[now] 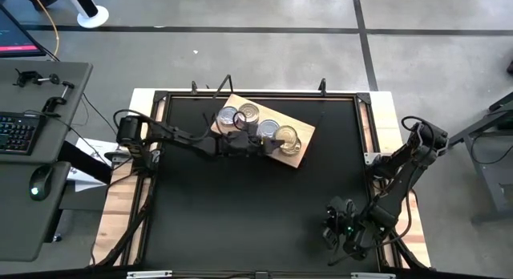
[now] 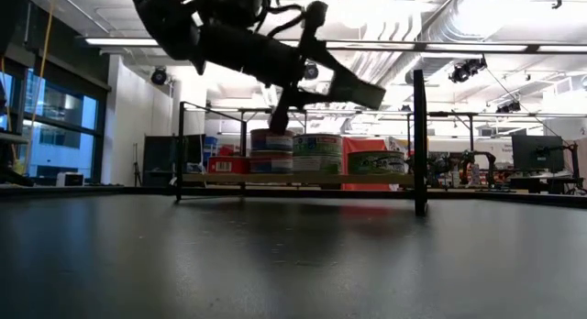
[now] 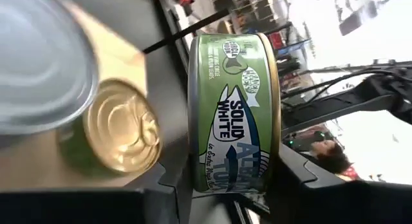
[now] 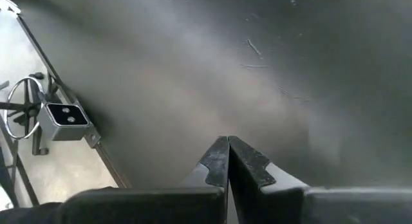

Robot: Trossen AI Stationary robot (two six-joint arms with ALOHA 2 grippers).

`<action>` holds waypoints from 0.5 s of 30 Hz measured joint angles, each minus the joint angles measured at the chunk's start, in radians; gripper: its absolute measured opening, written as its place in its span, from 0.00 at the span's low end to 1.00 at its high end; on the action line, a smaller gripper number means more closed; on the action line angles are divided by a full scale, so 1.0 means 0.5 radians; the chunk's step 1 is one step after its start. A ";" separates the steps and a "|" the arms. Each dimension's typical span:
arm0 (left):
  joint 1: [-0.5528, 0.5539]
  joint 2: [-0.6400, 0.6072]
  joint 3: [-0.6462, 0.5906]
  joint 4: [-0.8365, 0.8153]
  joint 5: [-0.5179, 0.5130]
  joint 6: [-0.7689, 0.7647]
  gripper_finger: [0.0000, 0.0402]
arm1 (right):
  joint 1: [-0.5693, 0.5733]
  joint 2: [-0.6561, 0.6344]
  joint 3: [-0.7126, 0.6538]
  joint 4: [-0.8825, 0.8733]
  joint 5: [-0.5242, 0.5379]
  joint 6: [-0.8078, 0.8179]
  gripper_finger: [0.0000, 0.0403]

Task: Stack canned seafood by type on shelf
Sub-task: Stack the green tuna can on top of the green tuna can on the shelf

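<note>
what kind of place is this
Most likely a robotics lab or workshop. A desk with a keyboard and mouse stands beside the black table, other robot arms and a monitor show in the room behind, and ducts run bare under the ceiling.

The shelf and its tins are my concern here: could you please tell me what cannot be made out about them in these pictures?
- High view: the left tool and its arm cover the near edge of the shelf.
- High view: the tins' labels are too small to read.
- Left wrist view: the green tin fills the middle of the frame; a blurred silver lid is cut off by the edge.
- Low view: the tins overlap, so their count stays unclear.
</note>
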 joint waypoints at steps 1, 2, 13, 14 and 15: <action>0.000 0.015 0.000 -0.004 0.001 -0.034 0.30 | 0.000 0.000 0.000 -0.006 0.000 0.000 0.00; -0.002 0.031 -0.003 -0.015 0.001 -0.053 0.31 | 0.000 0.001 0.000 -0.015 0.000 0.000 0.00; -0.019 0.062 0.014 -0.063 -0.151 -0.158 0.46 | 0.000 0.001 0.000 -0.030 0.002 0.000 0.00; -0.019 0.063 0.024 -0.070 -0.153 -0.158 0.46 | 0.000 0.001 0.000 -0.033 0.003 0.000 0.00; -0.019 0.063 0.034 -0.085 -0.155 -0.157 0.47 | -0.001 0.001 0.000 -0.036 0.003 0.000 0.00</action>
